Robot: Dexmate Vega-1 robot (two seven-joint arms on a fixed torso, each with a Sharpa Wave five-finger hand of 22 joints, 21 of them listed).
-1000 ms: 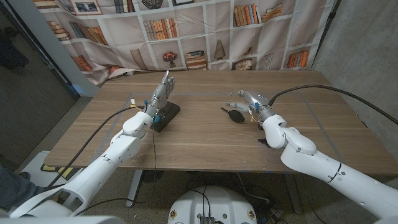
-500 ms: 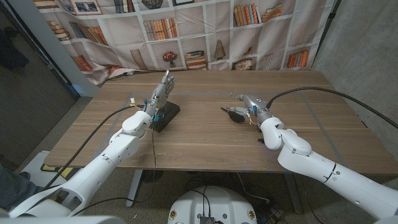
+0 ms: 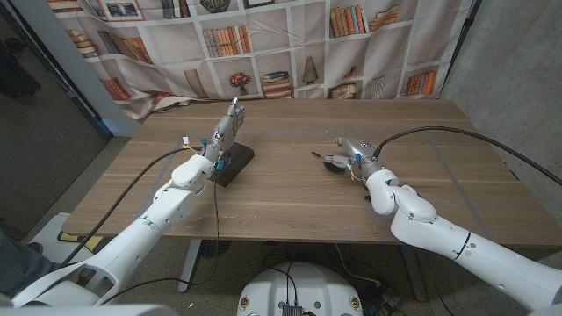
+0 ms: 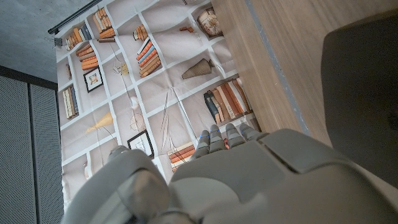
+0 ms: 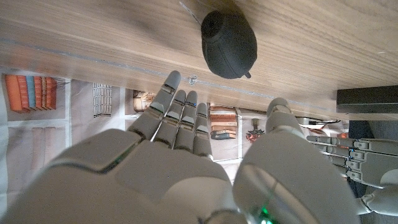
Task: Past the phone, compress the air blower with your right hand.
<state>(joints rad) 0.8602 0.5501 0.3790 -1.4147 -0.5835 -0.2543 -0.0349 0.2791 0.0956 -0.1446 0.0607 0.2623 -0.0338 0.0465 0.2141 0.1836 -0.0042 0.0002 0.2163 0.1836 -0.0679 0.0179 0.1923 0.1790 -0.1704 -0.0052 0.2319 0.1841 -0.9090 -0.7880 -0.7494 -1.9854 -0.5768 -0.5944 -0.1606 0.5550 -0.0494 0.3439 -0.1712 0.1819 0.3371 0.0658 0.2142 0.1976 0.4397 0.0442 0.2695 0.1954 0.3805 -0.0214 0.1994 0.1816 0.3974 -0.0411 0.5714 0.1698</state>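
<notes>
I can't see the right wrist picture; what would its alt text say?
The robot's right hand, fingers spread and holding nothing, reaches toward a black rubber air blower lying on the wooden table, not yet touching it. A bookshelf-print backdrop shows behind.

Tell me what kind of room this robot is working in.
Probably a lab or test space dressed up as a study: the bookshelves are a printed backdrop hung like a curtain, bare concrete wall shows beside it, and a plain wooden table serves as the workbench.
</notes>
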